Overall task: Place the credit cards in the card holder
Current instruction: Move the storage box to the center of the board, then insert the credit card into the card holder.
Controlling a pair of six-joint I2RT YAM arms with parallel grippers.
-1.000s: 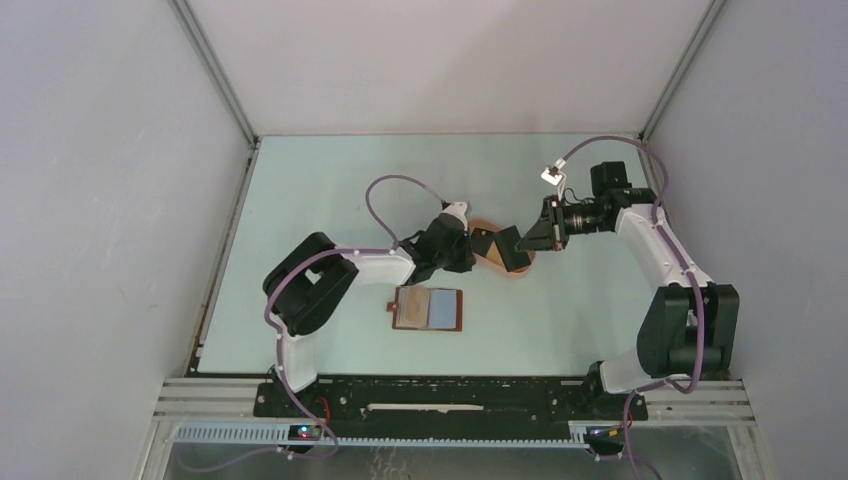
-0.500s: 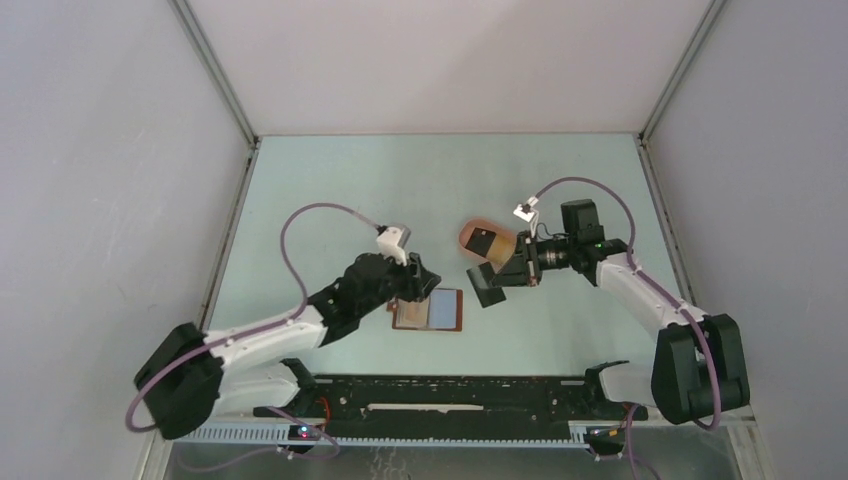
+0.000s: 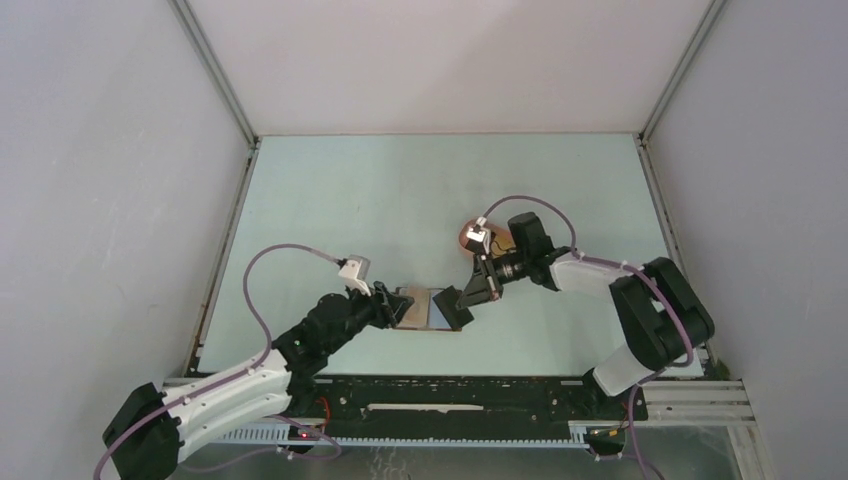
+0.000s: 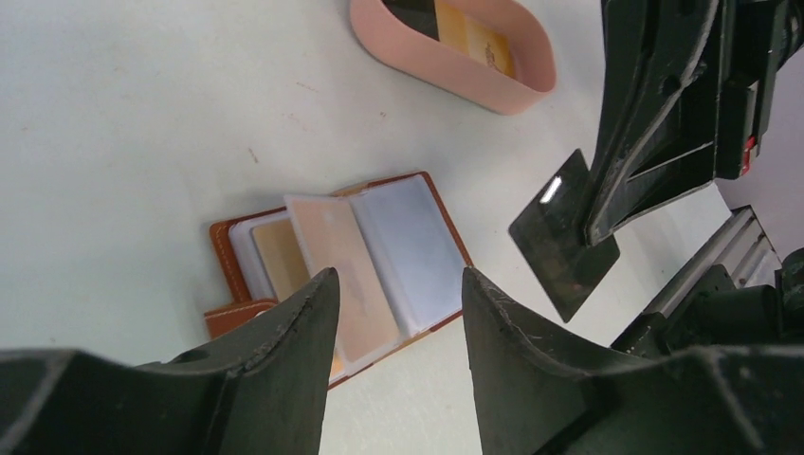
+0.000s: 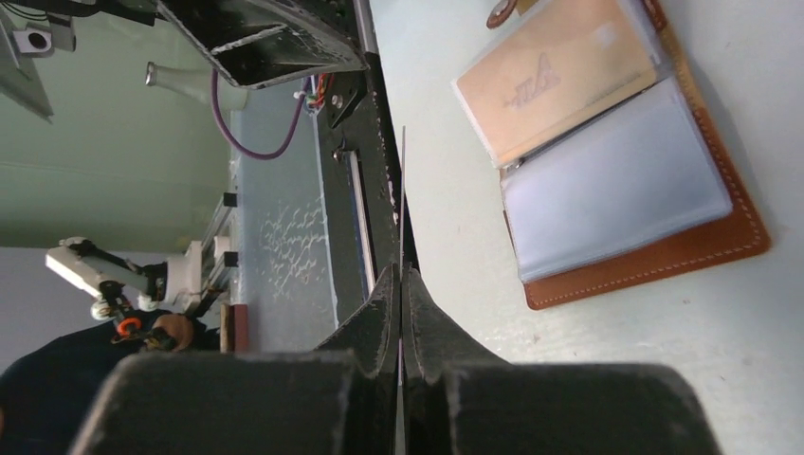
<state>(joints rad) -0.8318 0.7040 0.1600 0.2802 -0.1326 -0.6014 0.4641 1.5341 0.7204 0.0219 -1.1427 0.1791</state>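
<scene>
Wallet (image 3: 425,312) lies open on the table (image 3: 400,200) near the front edge, clear pockets up, a tan card (image 5: 555,81) in a left pocket; the left gripper (image 4: 398,284) hovers over the wallet's left side, fingers apart and holding nothing. Just right, the right gripper (image 5: 401,275) has its fingers pinched together on a black card (image 4: 564,237), held tilted above the wallet's right edge. Farther back and right, a pink tray (image 4: 446,66) holds a second tan card (image 4: 469,43) beside something dark.
</scene>
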